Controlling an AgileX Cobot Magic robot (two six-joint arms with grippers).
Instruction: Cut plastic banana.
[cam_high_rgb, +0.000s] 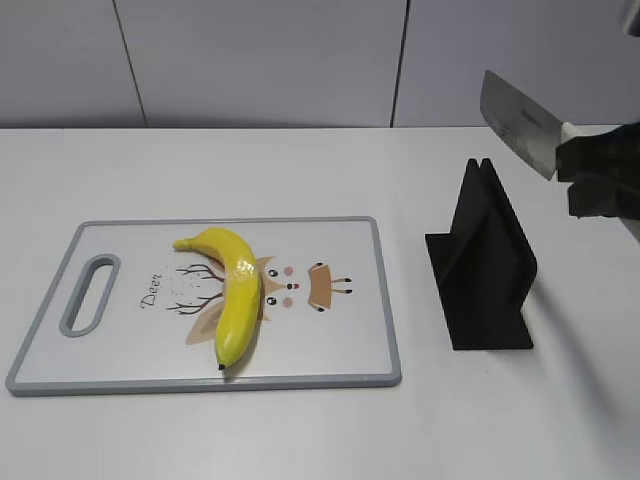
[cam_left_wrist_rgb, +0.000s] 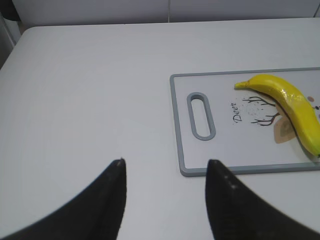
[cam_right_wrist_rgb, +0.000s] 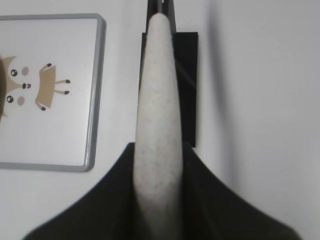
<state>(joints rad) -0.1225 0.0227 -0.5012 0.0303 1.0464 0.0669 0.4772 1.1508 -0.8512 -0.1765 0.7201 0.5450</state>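
Okay, white table (cam_high_rgb: 300, 430), grey-rimmed cutting board (cam_high_rgb: 330, 375) left of the black knife stand (cam_high_rgb: 485, 265). I see the plastic banana (cam_high_rgb: 237, 290) lying mid-board over the deer print. My right gripper (cam_right_wrist_rgb: 157, 165) pinches the knife (cam_high_rgb: 518, 125) by its pale handle, raised above the stand. Left gripper (cam_left_wrist_rgb: 165, 170) spread, off the board's handle end.

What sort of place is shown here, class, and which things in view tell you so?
Probably a lab tabletop set up as a mock kitchen: a plain white table, a cutting board with a toy banana, and a black knife stand, with a robot gripper holding the knife.
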